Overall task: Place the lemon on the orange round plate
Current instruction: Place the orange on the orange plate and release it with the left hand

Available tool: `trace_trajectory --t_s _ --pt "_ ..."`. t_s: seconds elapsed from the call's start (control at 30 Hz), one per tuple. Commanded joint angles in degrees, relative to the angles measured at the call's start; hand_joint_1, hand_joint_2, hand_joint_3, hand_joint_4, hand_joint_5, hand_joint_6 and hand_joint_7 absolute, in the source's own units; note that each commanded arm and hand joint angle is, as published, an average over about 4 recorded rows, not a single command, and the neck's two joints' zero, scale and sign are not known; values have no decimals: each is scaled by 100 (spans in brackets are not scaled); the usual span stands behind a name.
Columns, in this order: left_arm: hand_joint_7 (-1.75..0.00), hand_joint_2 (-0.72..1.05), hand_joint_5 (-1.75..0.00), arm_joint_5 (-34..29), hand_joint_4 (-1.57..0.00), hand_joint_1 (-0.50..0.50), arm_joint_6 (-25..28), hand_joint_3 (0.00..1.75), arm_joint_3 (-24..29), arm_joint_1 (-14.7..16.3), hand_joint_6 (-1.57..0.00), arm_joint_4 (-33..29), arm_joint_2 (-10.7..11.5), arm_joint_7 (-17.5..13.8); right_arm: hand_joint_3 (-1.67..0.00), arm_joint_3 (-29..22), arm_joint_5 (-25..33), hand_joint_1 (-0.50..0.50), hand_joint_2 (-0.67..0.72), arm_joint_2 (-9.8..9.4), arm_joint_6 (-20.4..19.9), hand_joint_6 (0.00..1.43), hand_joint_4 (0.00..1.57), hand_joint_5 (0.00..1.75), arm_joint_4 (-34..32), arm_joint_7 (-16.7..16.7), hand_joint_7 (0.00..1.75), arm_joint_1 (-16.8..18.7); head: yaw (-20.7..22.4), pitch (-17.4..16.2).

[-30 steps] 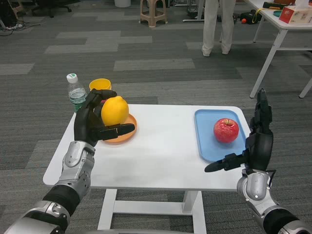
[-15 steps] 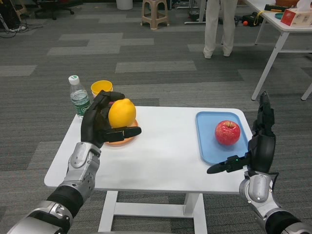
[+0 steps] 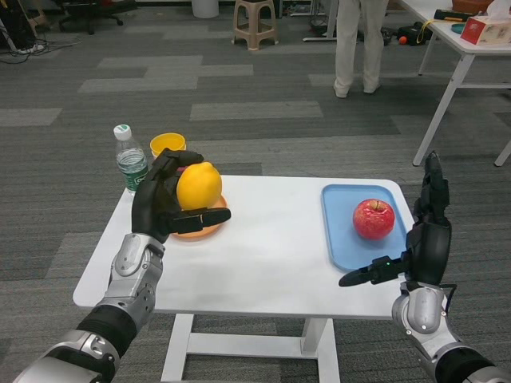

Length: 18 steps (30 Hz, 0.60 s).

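Lemon [image 3: 199, 186] is gripped by the left hand [image 3: 164, 199], fingers wrapped behind it and the thumb hooked beneath, so that it is carried just over the orange plate [image 3: 201, 228]; whether it touches the plate cannot be told. Release seems the step left. Behind are seen a bottle [image 3: 131, 164] and a yellow cup [image 3: 167, 144]. The right hand [image 3: 419, 243] is held spread and empty beside the blue tray [image 3: 339, 231], where an apple [image 3: 374, 218] lies, presumably kept clear of the work

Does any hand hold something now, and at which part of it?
The left hand holds the lemon around its sides, above the orange round plate. The right hand holds nothing.
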Motion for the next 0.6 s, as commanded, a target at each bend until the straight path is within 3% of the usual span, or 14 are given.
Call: trace_trajectory --t_s 0.03,0.27,0.37,0.47,0.6 --pt "-141 43 -164 -109 0 50 -48 9 6 -31 -128 196 53 36 0 8 23 -25 41 -18 14 0 11 0 -58 1 0 -1 59 52" --pt "-143 43 -164 -39 0 50 38 9 88 -580 -129 1257 165 274 0 17 40 -25 41 -40 14 0 10 0 -27 -3 0 1 162 116" --pt "-141 43 -164 117 0 50 119 9 158 -941 -131 1784 185 436 0 69 47 -25 41 -60 14 0 11 0 -7 -5 0 -10 177 146" --pt "-140 43 -164 394 0 50 170 9 292 -1497 -131 2577 235 663 0 127 73 -25 41 -73 14 0 11 0 10 1 0 -31 191 171" --pt "-140 43 -167 532 0 50 332 9 305 -1947 -133 3098 257 940 0 151 78 -25 41 -80 14 0 11 0 13 1 0 -34 198 212"
